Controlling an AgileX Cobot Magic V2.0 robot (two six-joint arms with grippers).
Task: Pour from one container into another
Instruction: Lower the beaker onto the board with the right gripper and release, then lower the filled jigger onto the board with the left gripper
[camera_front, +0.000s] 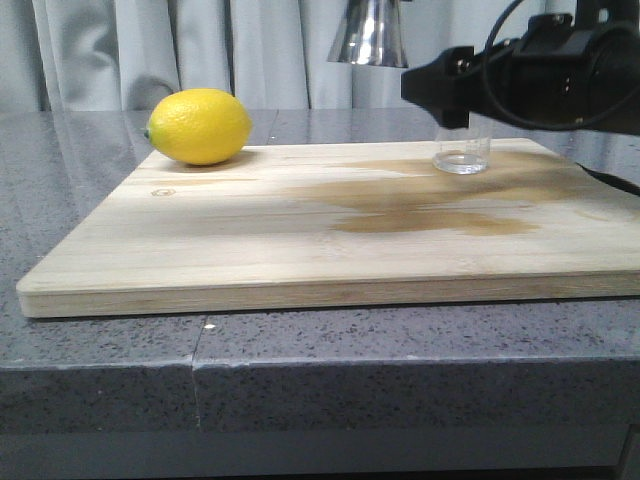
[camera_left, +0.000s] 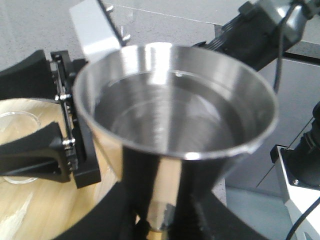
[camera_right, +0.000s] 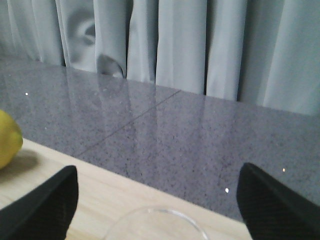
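The steel jigger (camera_left: 170, 110) fills the left wrist view, and clear liquid lies in its upper cup. My left gripper (camera_left: 162, 212) is shut on its narrow waist. In the front view only the jigger's lower cone (camera_front: 367, 35) shows, high above the board; the left gripper itself is out of that view. The clear glass beaker (camera_front: 462, 150) stands upright at the back right of the wooden board (camera_front: 250, 250). My right gripper (camera_front: 440, 90) hovers just over it, open, with the beaker's rim (camera_right: 155, 220) between the wide-spread fingers (camera_right: 50, 200), not touching them.
A yellow lemon (camera_front: 200, 125) rests on the board's back left corner. A brown wet stain (camera_front: 430, 205) spreads over the board in front of the beaker. The board lies on a grey speckled counter (camera_front: 300, 350), with curtains behind it.
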